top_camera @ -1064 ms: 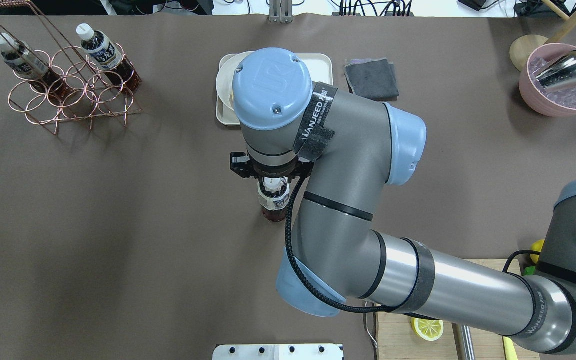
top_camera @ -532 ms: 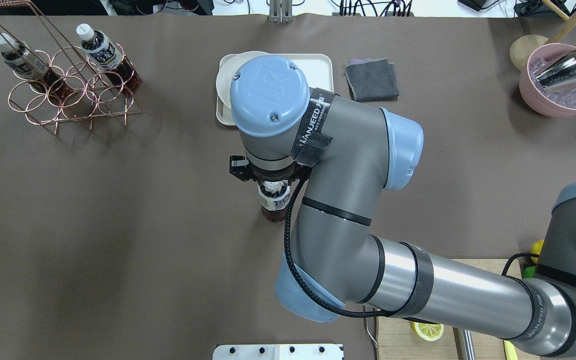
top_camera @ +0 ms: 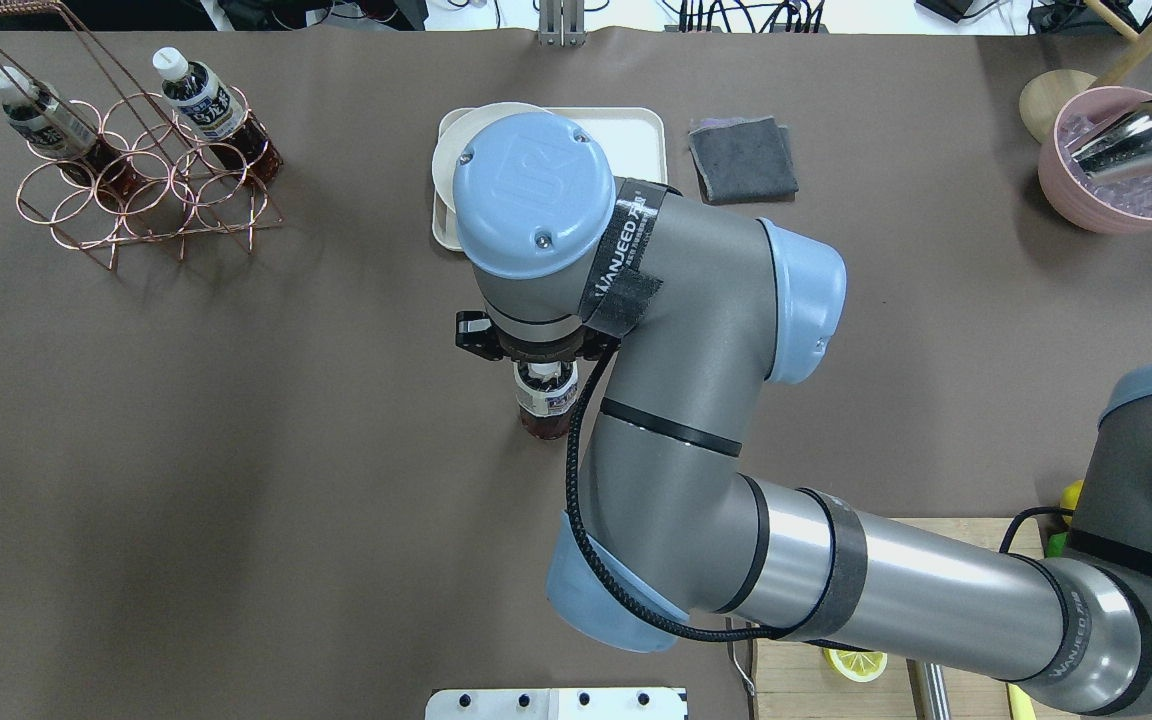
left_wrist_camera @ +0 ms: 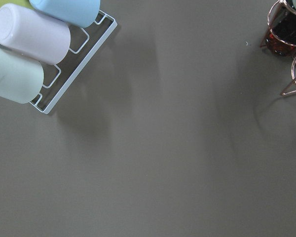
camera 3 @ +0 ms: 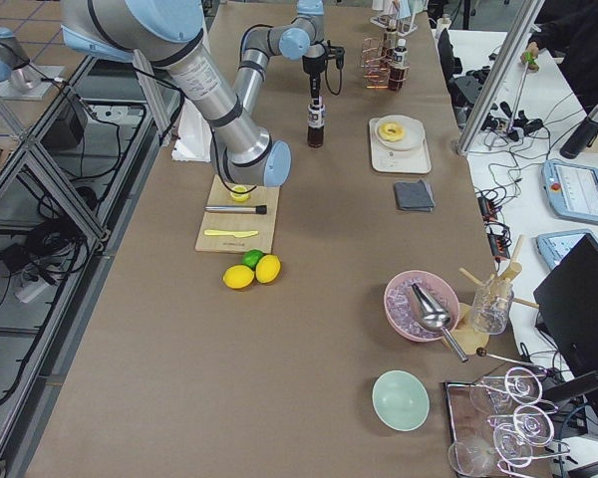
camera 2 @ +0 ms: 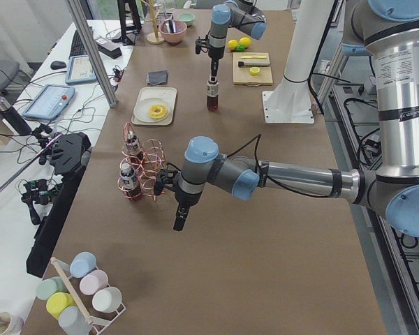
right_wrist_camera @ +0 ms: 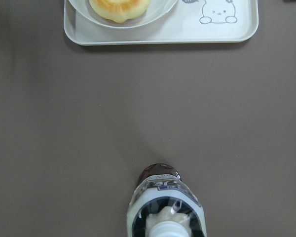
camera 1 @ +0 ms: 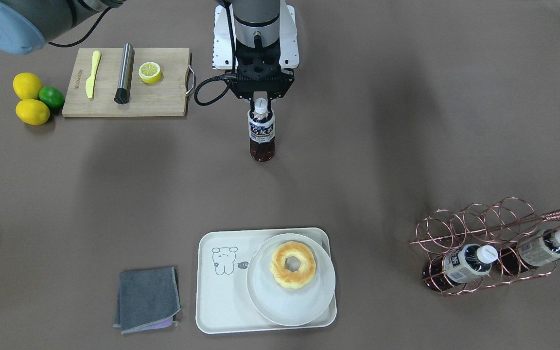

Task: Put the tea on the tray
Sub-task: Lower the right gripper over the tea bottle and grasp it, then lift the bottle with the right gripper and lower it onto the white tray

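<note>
Right pincer: the right pincer [camera 1: 260,98] points straight down over the tea [camera 1: 261,131], its 2 fingers pressed in on either side of the white cap and neck, pinching the bottle at its top.
Tea: upright, directly under the right pincer, out on the open brown surface [camera 1: 114,194] near the robot's base. I cannot tell whether its base touches the surface or hangs just above it.
Tray: the tray [camera 1: 221,311] lies at the far side of the surface from the robot, well apart from the tea. The wrist view looks past the cap to it straight ahead.
On the tray: a round white plate [camera 1: 289,306] with a doughnut [camera 1: 293,265] fills 1 half. The half with the bear drawing is bare.
Left pincer: the left pincer [camera 2: 179,220] hangs pointing down over bare surface near the copper wire rack [camera 1: 479,228]. I cannot tell whether it is spread or pressed together.
Rack: holds 2 similar bottles, upright.
Nearby: a folded grey cloth [camera 1: 146,297] lies just beside the tray, and a wooden cutting board [camera 1: 163,102] sits near the robot.
</note>
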Controlling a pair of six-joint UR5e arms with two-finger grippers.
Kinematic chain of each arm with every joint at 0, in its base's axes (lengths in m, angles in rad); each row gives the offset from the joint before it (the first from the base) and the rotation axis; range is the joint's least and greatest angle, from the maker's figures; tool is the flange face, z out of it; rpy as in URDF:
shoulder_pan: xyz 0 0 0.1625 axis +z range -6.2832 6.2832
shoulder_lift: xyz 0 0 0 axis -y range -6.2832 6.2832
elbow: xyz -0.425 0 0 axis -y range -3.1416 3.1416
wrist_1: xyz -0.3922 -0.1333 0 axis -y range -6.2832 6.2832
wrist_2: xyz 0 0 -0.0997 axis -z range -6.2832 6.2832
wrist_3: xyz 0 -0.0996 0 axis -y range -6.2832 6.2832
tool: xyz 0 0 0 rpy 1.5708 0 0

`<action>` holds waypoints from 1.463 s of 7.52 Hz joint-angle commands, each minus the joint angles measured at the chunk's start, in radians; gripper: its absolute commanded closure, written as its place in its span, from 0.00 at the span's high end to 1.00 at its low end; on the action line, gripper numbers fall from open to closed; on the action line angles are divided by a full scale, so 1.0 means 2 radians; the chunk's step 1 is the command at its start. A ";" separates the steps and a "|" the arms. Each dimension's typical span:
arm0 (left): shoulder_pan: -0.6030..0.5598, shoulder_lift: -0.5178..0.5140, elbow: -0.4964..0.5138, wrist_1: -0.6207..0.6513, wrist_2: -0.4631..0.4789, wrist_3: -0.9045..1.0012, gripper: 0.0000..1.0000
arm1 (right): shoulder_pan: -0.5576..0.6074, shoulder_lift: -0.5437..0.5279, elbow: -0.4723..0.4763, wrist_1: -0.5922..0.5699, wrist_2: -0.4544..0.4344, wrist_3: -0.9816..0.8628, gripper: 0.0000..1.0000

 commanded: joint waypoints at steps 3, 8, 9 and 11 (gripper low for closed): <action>0.000 0.000 0.000 0.000 0.000 0.000 0.98 | 0.091 0.024 0.002 -0.007 0.068 -0.037 0.00; 0.000 0.000 -0.002 0.000 0.000 -0.001 0.98 | 0.222 0.129 -0.252 0.033 0.144 -0.190 0.00; 0.001 0.000 -0.001 0.000 0.000 -0.001 0.98 | 0.232 0.129 -0.299 0.084 0.148 -0.193 0.00; 0.001 0.000 -0.002 -0.001 0.000 -0.003 0.98 | 0.234 0.129 -0.352 0.129 0.147 -0.195 0.00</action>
